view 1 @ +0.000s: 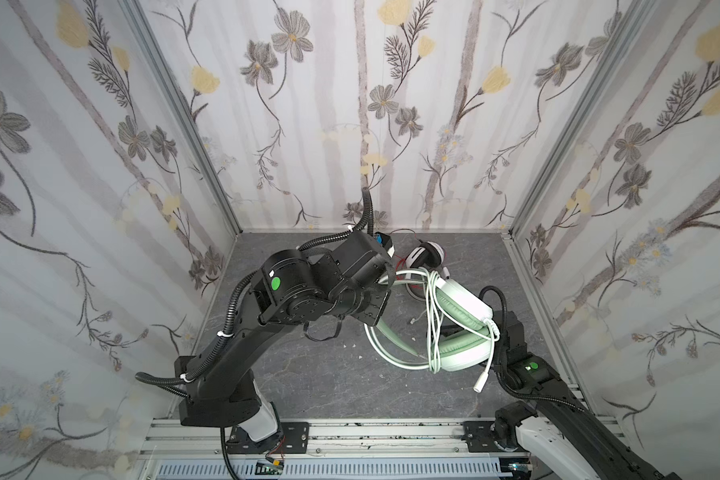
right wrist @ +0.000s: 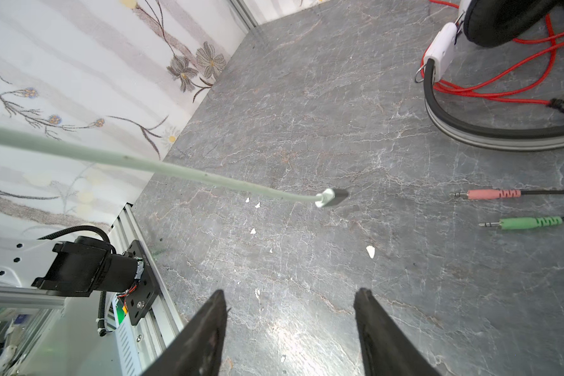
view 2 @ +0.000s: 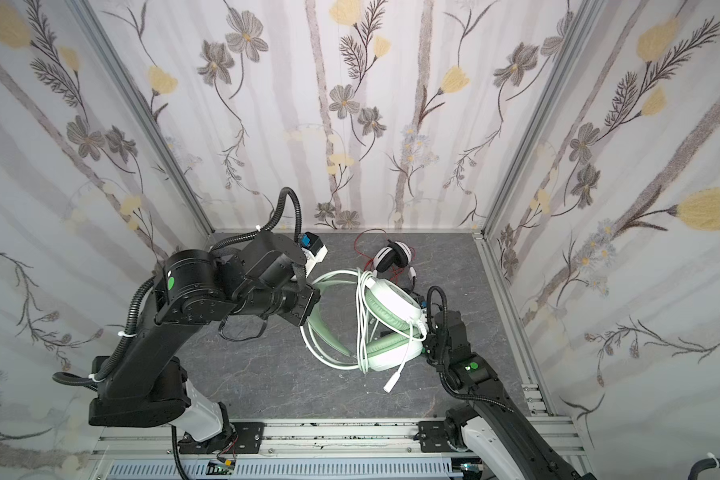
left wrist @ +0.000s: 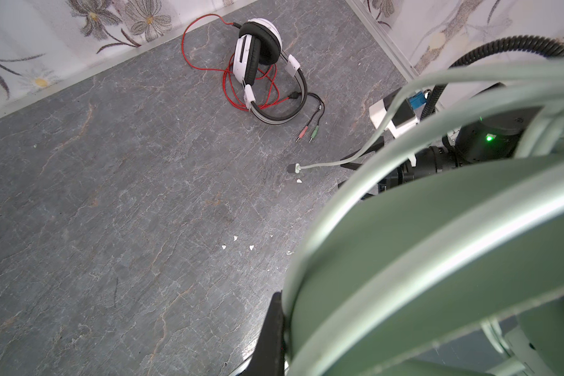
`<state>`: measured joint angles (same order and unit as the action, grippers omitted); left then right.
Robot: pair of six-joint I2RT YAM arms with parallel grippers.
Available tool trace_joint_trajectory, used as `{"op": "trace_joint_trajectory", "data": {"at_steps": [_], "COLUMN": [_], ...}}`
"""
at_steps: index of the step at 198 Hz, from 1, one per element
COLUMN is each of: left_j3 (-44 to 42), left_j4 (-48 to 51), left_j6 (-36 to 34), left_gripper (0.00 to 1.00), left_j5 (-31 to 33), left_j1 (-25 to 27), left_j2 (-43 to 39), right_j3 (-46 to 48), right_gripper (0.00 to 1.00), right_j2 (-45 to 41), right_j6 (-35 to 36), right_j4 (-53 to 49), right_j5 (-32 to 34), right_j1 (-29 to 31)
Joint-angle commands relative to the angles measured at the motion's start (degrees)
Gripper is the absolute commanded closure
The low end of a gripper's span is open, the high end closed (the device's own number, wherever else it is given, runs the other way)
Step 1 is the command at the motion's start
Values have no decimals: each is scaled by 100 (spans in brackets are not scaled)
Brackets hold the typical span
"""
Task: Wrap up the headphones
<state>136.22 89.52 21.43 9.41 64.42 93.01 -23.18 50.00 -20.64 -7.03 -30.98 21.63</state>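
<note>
Currently the green headset [view 1: 462,328] is held by its band [left wrist: 437,244] in the closed left gripper [left wrist: 282,325], cord [view 1: 433,316] looped around it; the right gripper [right wrist: 290,312] is spread wide, nothing held.

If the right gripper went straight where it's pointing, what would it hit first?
Probably the bare table: the open right gripper angles down at it. The green cable's grey tip lies further along; depth is unclear.

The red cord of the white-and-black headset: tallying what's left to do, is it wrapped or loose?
Loose. The red cord sprawls in loops on the table beside the white-and-black headset, plugs lying free.
</note>
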Motion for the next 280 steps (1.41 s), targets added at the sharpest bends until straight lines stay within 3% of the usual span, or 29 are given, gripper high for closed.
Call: {"op": "trace_joint_trajectory", "data": {"at_steps": [1,37,64,95,123,162,209,280], "left_j3": [272,1002,1062,1073,1180,1196,1205,1231], "left_j4": [-112,279,282,242,262,221,208,200], "left_j6": [151,234,281,347,431,456,448,461], "left_gripper": [100,100,100,100,100,100,100,100], "left_j5": [-14,74,35,18,-59,-163,-245,-317], "left_j1": [-26,-73,-122,-212,-331,-387,-421,-474], "left_j2": [137,554,630,659,666,643,630,622], "right_j3": [212,271,363,731,919,855,319,-171], "right_gripper": [37,38,39,37,30,28,31,29], "right_j2": [-16,83,145,-271,-495,-128,712,2105], "right_j6": [-365,-1011,-1946,-3254,-4020,-4064,-2824,-3753], "right_j4": [409,154,394,968,1268,1962,2144,2780], "right_j5": [6,731,699,1371,2134,2360,2020,2500], "right_j1": [7,78,193,861,1484,1938,1959,2230]}}
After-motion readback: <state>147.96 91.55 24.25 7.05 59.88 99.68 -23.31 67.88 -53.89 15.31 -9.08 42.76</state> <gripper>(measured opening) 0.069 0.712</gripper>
